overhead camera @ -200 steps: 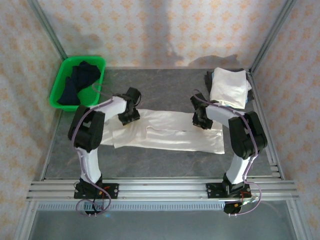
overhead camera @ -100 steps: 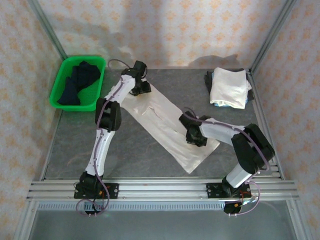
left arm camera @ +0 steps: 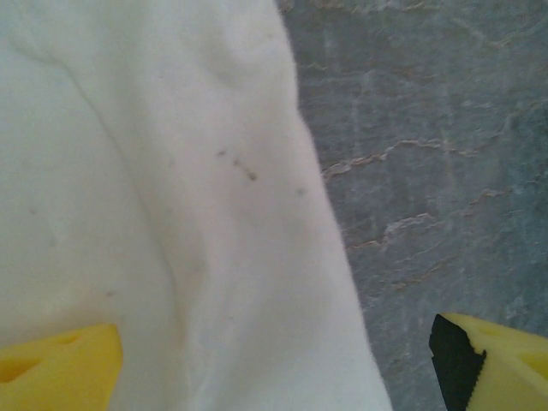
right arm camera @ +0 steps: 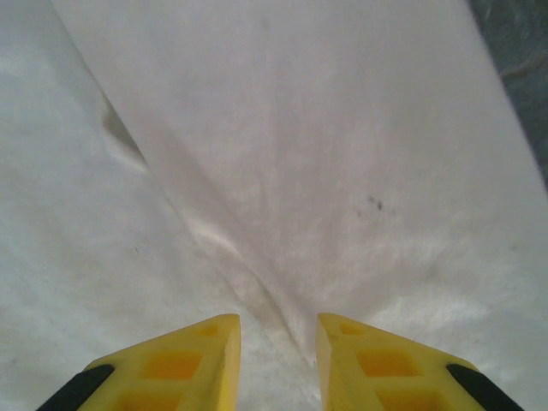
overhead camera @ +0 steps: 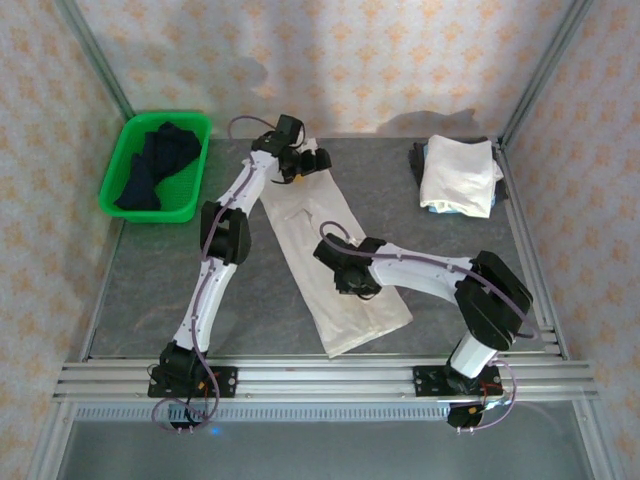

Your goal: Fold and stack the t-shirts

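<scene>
A white t-shirt (overhead camera: 310, 225), folded into a long strip, lies slantwise on the grey table from the far middle to the near right. My left gripper (overhead camera: 318, 160) hovers over its far end, open wide. In the left wrist view the left gripper (left arm camera: 274, 372) straddles the shirt's (left arm camera: 171, 214) right edge without gripping it. My right gripper (overhead camera: 347, 285) sits on the strip's middle. In the right wrist view the right gripper (right arm camera: 278, 360) stands narrow, with nothing pinched between the fingers. A stack of folded t-shirts (overhead camera: 458, 175) rests at the back right.
A green basket (overhead camera: 118, 172) holding dark clothes stands at the back left. Metal frame posts and patterned walls close the table in on three sides. Bare grey table (overhead camera: 160, 290) lies to the left of the strip.
The strip swung from lying crosswise to slantwise. My left gripper carried its end to the far side, then let go and opened wide. My right gripper dragged its part leftward and nearer.
</scene>
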You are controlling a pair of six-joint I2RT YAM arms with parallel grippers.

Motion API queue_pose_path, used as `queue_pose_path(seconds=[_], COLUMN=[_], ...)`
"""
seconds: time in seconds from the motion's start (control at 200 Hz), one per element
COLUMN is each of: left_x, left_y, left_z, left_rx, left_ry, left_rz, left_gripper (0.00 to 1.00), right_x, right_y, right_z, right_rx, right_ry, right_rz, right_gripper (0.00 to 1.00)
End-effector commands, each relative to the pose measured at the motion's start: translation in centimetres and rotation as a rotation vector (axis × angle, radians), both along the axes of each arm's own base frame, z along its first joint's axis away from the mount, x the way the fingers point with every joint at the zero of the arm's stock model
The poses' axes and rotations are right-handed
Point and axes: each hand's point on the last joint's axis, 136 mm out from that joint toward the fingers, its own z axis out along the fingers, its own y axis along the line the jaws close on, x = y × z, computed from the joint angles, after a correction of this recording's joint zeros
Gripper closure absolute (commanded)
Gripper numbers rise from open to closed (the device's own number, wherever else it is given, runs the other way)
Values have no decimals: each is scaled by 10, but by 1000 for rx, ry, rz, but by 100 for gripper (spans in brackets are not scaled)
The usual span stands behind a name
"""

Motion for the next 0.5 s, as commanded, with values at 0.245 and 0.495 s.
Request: queue_pose_path(seconds=[0.245,0.495], left_x=[11,15], left_y=[8,-4], left_z=[10,-45], left_rx=[-10,-57], left_ry=[-28,49], left_rz=[127,152], left_gripper=[12,18], right_x=[3,-18], right_y=[-6,-2], right_z=[-26,-39], right_rx=[-42,-41], right_ry=[-27,-14], right_rz=[-8,-29], right_gripper=[73,73])
